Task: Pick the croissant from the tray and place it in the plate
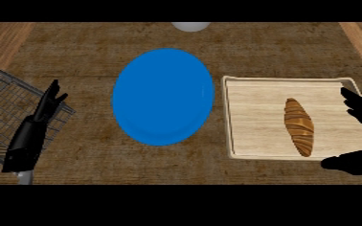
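Croissant (298, 127) lies lengthwise on the wooden tray (228, 119), right of centre, long axis running away from the robot, untouched. Right hand (345, 163) sits at the tray's right edge, mostly cut off by the view; fingers (352, 104) and thumb are spread apart, released, grasping nothing. Step in hand, as judged: the reach and grasp. To do it well, bring the hand left over the pastry, then close fingers and thumb across its narrow width near the middle, not at the tapered tips. The tray's raised rim is near, so come down from above instead of sliding in sideways. Lift clear of the rim before carrying left. Blue plate (163, 96) is just beside the tray on the counter (92, 43), so the carry is short; aim for its middle. Left hand (45, 108) rests open, fingers up, over the wire basket (14, 88) at far left, well apart from the work. Risk: a pinch at one end could tilt the croissant.
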